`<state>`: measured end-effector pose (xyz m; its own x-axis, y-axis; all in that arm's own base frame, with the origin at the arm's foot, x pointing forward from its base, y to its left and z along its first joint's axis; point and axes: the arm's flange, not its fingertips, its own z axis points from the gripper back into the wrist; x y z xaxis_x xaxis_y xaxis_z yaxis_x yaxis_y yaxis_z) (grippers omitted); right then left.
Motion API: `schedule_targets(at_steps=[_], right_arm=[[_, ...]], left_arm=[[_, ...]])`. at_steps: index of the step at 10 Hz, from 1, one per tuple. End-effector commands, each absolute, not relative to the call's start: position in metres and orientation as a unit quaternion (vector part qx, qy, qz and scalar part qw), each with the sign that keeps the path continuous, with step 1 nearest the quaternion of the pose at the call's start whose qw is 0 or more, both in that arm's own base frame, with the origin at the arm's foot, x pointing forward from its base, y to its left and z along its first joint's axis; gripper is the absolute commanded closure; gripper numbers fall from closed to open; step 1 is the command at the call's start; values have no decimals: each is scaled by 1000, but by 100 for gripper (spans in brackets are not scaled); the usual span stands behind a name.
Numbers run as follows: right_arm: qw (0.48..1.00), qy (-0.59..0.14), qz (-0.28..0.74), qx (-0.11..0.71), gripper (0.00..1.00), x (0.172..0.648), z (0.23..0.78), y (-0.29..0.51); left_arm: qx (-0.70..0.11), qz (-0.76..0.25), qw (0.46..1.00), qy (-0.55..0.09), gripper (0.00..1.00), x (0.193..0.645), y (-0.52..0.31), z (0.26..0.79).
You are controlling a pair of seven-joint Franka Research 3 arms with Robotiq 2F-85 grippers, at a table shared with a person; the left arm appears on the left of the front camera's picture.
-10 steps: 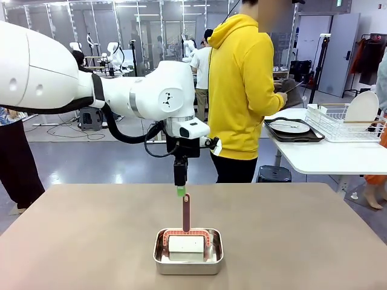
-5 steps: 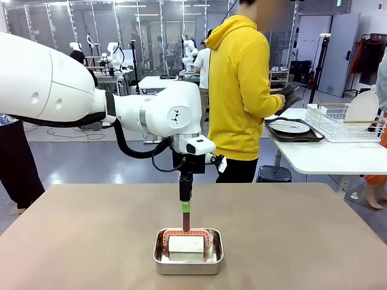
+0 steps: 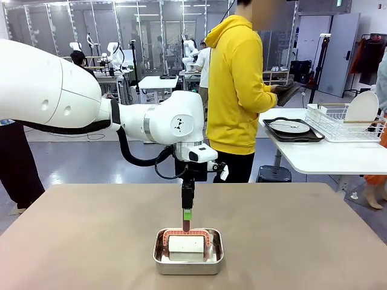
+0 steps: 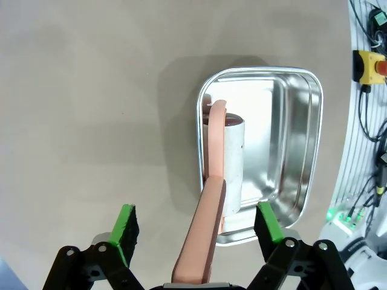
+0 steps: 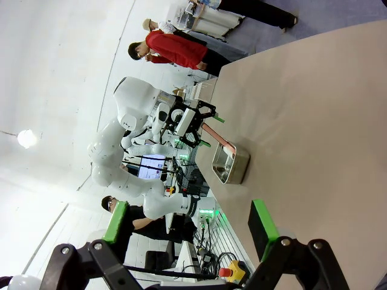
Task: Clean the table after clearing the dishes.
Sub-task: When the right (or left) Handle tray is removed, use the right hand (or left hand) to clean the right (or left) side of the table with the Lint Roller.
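Observation:
The taupe table [image 3: 302,241] carries a small steel pan [image 3: 187,263] holding a cleaning roller [image 3: 186,244] with a white roll and a pink handle [image 3: 186,225] pointing up. My left gripper [image 3: 187,211] hangs straight down over that handle. In the left wrist view the left gripper [image 4: 195,207] is open, its green pads [image 4: 127,220] wide on either side of the handle [image 4: 208,199] and apart from it. My right gripper [image 5: 190,226] is open and holds nothing, well away from the pan [image 5: 231,163]. One white plate on a dark tray [image 3: 293,128] lies on the white side table.
A person in a yellow hoodie [image 3: 239,90] stands at the far edge, turned to the white side table [image 3: 326,158], holding something dark. A wire dish rack [image 3: 344,124] with a plate stands there. Bare tabletop surrounds the pan.
My left gripper has come down over the upright handle, which now sits between its open fingers. The person has turned further toward the side table.

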<state>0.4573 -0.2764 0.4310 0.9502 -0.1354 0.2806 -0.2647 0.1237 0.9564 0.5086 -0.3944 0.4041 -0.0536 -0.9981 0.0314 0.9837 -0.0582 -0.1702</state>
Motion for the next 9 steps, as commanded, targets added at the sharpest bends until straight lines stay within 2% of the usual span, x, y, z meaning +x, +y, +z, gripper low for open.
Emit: schedule_targets(at_steps=[1, 9], right_arm=[[733, -158, 52, 659, 2, 454, 432, -275], [733, -158, 52, 659, 2, 454, 432, -275]], left_arm=[[-68, -715, 694, 57, 21, 506, -393, 414], [-75, -711, 695, 78, 96, 506, -387, 419]])
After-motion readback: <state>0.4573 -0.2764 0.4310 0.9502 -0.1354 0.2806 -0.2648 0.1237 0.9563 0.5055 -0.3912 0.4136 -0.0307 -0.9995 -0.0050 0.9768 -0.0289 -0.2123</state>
